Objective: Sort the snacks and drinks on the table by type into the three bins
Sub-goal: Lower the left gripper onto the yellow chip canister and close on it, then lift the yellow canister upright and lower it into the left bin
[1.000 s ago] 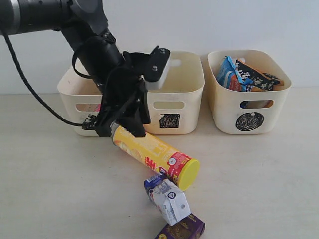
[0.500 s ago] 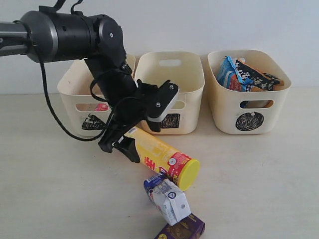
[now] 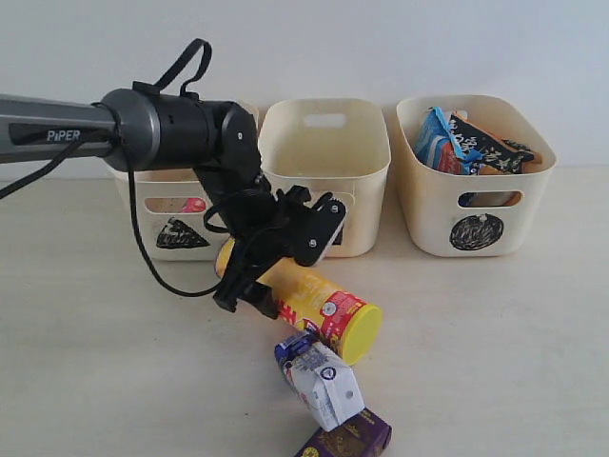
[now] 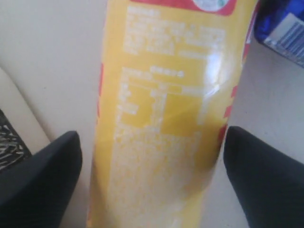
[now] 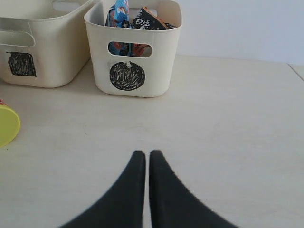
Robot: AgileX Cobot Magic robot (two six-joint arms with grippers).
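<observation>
The yellow chip tube point(image 3: 319, 305) lies on its side on the table point(image 3: 495, 333), lid toward the front. My left gripper point(image 3: 247, 298) is open and straddles its rear half; in the left wrist view the tube point(image 4: 166, 71) runs between the two dark fingers point(image 4: 47, 180) with a gap on each side. The white-and-purple carton point(image 3: 324, 381) leans by the lid, with the dark purple carton point(image 3: 347, 438) just in front. The blue bag point(image 3: 436, 141) and the orange one point(image 3: 490, 143) sit in the circle bin point(image 3: 476, 228). My right gripper point(image 5: 144, 154) is shut over bare table.
The triangle bin point(image 3: 143, 181) and the square bin point(image 3: 324, 162) stand in a row with the circle bin along the back wall. Something pink point(image 3: 193, 205) shows through the triangle bin's handle cutout. A black cable point(image 3: 143, 257) hangs from the left arm.
My left gripper came down from in front of the bins, opened wider and slid along the yellow tube, now straddling it. The tube and cartons have not moved.
</observation>
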